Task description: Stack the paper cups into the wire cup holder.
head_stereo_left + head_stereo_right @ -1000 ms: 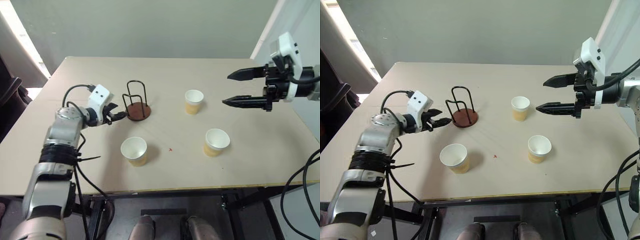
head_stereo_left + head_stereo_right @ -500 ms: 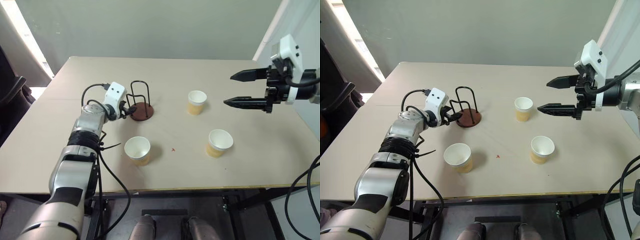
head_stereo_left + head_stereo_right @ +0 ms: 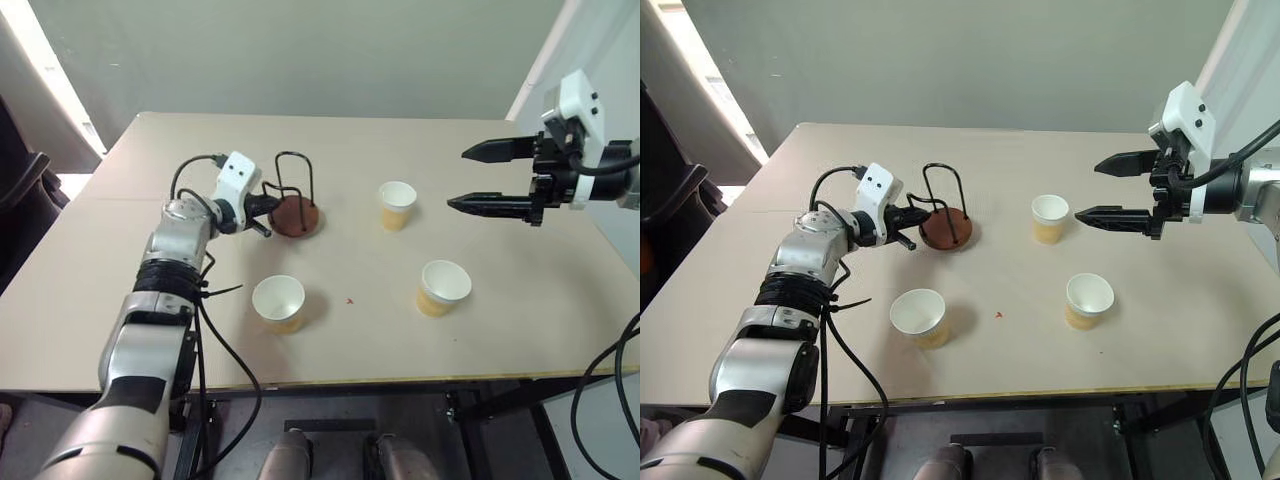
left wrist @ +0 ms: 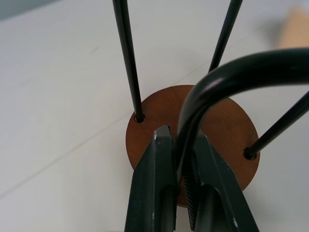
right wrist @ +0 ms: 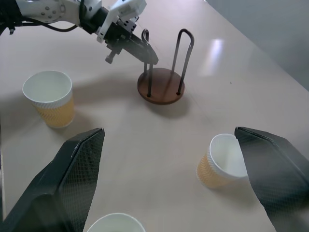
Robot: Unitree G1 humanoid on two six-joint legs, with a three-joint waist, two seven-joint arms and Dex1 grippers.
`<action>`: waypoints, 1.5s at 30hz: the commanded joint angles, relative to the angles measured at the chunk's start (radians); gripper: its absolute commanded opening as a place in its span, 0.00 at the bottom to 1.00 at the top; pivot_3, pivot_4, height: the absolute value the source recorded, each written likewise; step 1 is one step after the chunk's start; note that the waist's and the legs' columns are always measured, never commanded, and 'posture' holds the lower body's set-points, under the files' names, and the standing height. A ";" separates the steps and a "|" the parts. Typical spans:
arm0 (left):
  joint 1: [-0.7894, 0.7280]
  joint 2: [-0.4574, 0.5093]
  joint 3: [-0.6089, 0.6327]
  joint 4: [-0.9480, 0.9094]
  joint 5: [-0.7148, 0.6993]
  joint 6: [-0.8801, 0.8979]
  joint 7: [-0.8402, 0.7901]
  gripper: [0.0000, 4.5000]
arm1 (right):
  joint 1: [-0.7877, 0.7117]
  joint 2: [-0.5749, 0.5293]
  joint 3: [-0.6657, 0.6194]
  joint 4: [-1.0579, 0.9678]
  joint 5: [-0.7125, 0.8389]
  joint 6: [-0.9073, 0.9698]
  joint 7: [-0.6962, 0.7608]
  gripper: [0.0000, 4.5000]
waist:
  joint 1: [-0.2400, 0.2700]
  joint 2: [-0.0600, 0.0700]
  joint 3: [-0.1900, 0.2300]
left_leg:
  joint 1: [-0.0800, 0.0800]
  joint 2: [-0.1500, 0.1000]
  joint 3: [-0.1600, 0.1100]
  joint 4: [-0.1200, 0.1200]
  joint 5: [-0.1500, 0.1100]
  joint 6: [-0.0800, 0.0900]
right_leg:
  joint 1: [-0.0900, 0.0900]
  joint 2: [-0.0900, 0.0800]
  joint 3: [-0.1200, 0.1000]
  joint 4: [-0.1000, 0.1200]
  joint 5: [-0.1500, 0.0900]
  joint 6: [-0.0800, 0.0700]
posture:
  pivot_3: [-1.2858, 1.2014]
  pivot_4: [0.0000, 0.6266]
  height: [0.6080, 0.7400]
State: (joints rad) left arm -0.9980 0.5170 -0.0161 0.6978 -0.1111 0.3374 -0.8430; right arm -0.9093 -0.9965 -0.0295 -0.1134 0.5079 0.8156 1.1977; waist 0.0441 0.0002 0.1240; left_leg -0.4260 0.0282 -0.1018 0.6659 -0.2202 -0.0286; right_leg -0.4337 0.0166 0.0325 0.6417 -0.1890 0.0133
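The wire cup holder [image 3: 300, 217], a reddish-brown disc with black wire loops, hangs tilted just above the table's left half. My left gripper [image 3: 272, 205] is shut on the near wire loop [image 4: 231, 72], just above the disc [image 4: 222, 130]. Three paper cups stand upright and apart: one at mid table [image 3: 397, 204], one front right [image 3: 443, 287], one front left [image 3: 279, 302]. My right gripper [image 3: 458, 178] hangs open above the table's right side, right of the middle cup, holding nothing.
The beige table [image 3: 350, 140] has its front edge close below the two near cups. A black cable loops off my left wrist [image 3: 190, 170]. A wall stands behind the table's far edge.
My left gripper reached the holder and shut on its near wire loop. The holder has shifted a little to the right with it. The right arm has stayed still.
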 commanded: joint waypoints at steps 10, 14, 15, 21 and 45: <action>0.099 0.095 -0.143 -0.576 -0.169 0.167 -0.430 0.00 | 0.147 -0.152 -0.014 -0.183 0.143 0.024 0.231 1.00 | 0.003 0.000 0.000 | -0.001 0.000 0.004 0.002 -0.003 -0.002 | 0.000 0.000 0.001 0.000 -0.003 0.001 | 0.52 0.24 1.00; 0.098 0.090 -0.203 -0.598 -0.166 0.159 -0.496 0.00 | 0.201 -0.183 -0.002 -0.228 0.145 0.010 0.257 1.00 | 0.002 0.000 0.000 | 0.002 0.001 0.006 0.003 -0.006 0.003 | 0.002 0.000 0.002 0.001 -0.003 0.002 | 0.52 0.24 1.00; 0.103 0.092 -0.227 -0.600 -0.160 0.150 -0.521 0.00 | 0.210 -0.188 -0.001 -0.236 0.147 0.008 0.258 1.00 | 0.002 0.000 0.000 | 0.003 0.001 0.005 0.003 -0.006 0.004 | 0.003 0.000 0.002 0.001 -0.003 0.002 | 0.52 0.24 1.00; 0.111 0.074 -0.303 -0.539 -0.099 0.076 -0.541 0.00 | 0.225 -0.186 -0.018 -0.256 0.158 0.026 0.226 1.00 | 0.000 0.000 0.000 | 0.006 0.002 0.005 0.003 -0.009 0.009 | 0.006 0.000 0.004 0.001 -0.003 0.001 | 0.52 0.24 1.00; 0.031 -0.016 -0.372 -0.310 0.041 -0.151 -0.608 0.63 | 0.282 -0.204 -0.055 -0.299 0.192 0.045 0.145 1.00 | 0.001 0.000 0.000 | 0.005 0.001 0.006 0.003 -0.012 0.011 | 0.006 -0.001 0.004 -0.001 -0.005 0.005 | 0.52 0.24 1.00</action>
State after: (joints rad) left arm -0.9436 0.4954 -0.4014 0.4025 -0.0762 0.2029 -1.4403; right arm -0.6215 -1.1824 -0.0449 -0.3989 0.6844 0.8690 1.3476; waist 0.0455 0.0005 0.1241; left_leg -0.4213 0.0292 -0.0963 0.6685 -0.2322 -0.0173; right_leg -0.4273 0.0159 0.0366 0.6403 -0.1943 0.0189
